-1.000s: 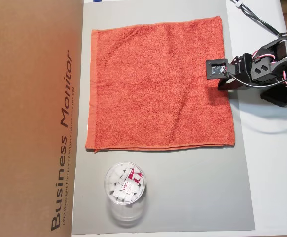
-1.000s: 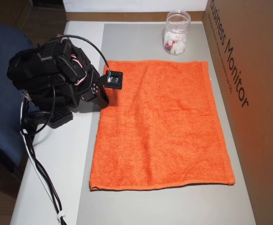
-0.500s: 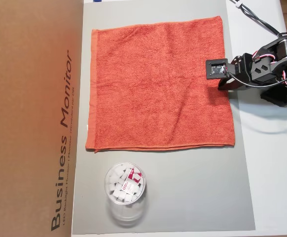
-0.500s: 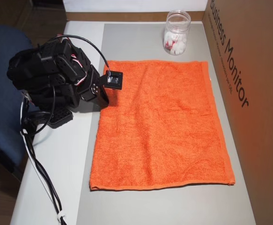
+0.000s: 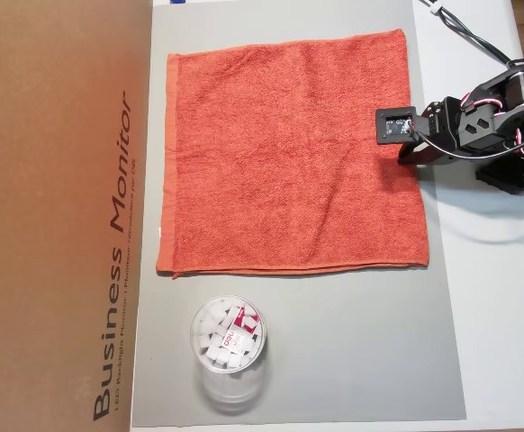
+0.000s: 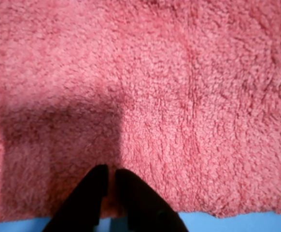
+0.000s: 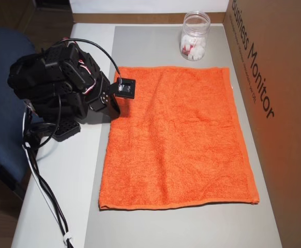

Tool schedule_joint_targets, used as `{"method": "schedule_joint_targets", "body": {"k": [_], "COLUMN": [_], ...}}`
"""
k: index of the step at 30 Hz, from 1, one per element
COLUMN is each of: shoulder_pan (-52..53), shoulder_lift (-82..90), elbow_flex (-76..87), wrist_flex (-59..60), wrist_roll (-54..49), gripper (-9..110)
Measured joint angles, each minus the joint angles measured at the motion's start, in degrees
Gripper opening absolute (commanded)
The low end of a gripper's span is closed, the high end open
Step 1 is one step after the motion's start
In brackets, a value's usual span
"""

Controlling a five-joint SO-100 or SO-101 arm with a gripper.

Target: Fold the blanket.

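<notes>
Blanket [image 5: 289,153] spread flat and unfolded on grey mat [image 5: 352,360], filling the mat's half away from the jar [image 5: 229,340]; one side near the box [image 5: 55,216]. Gripper [image 6: 109,181] at the blanket's arm-side edge, roughly mid-length, tips resting on the terry just inside the hem; jaws nearly together, a narrow slit between them, no cloth visibly pinched. Step in hand, by judgement: seizing this edge. For a clean fold: jaws parted wider, lower tip slid under the hem, closure on a full bite of cloth, then a lift high enough to clear the pile before a sweep toward the box side, edges matched.
</notes>
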Motion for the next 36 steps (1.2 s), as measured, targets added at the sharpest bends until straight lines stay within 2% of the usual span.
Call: {"method": "schedule_joint_targets", "body": {"k": [18, 36], "shoulder_pan": [2.20, 12.92], "shoulder_lift": [-0.44, -20.74], "elbow_flex": [-6.33, -22.85], "wrist_flex": [0.70, 0.70], "wrist_roll": [0.00, 0.26], "gripper": [0, 0]}}
